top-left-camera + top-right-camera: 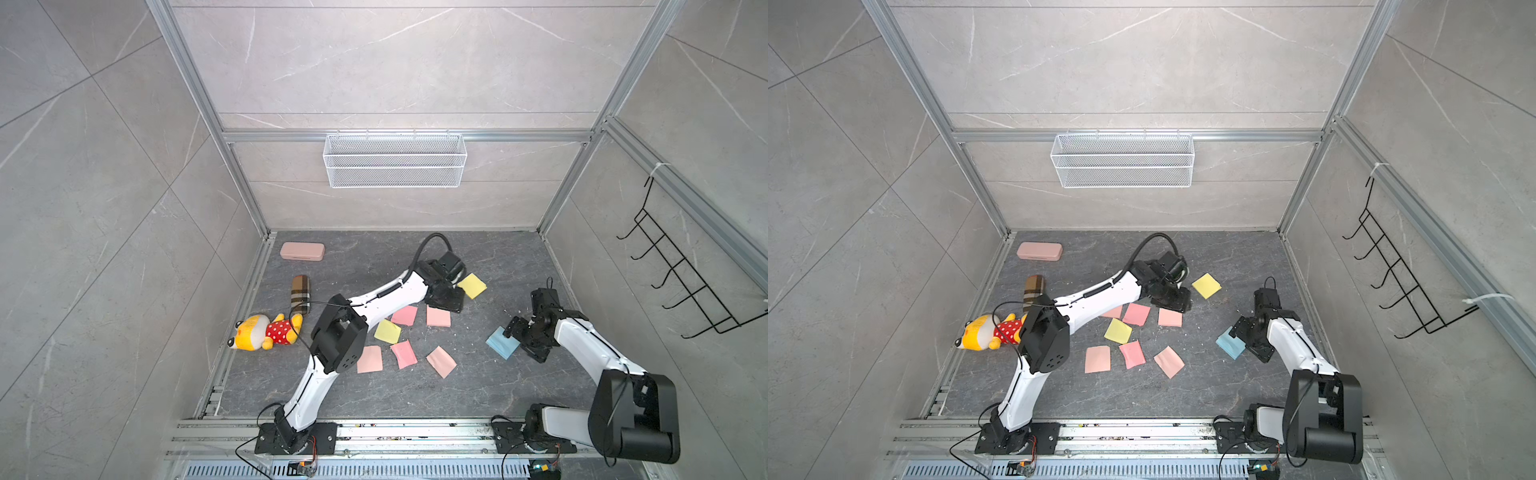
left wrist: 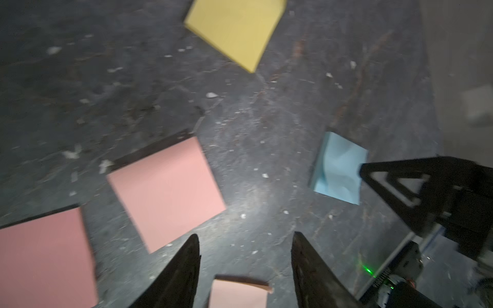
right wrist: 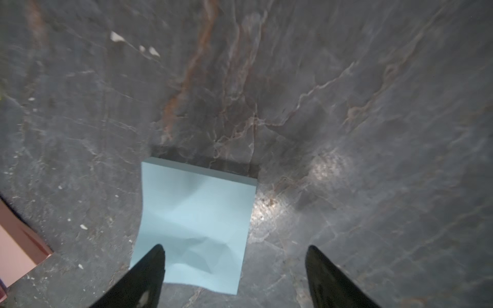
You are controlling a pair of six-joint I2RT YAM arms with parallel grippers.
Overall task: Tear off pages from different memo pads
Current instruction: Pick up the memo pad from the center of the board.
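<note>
Across the dark surface pink and yellow pages lie loose; blue pad sits by the right fingers, spread wide, released. Left fingers likewise parted, released.

Blue pad, plaid pouch

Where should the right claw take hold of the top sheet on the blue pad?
Grip the top sheet of the blue pad at its crumpled, lifted edge nearest the right claw, coming in low from that side. The far edge lies flat on the block, likely the glued side.
</note>
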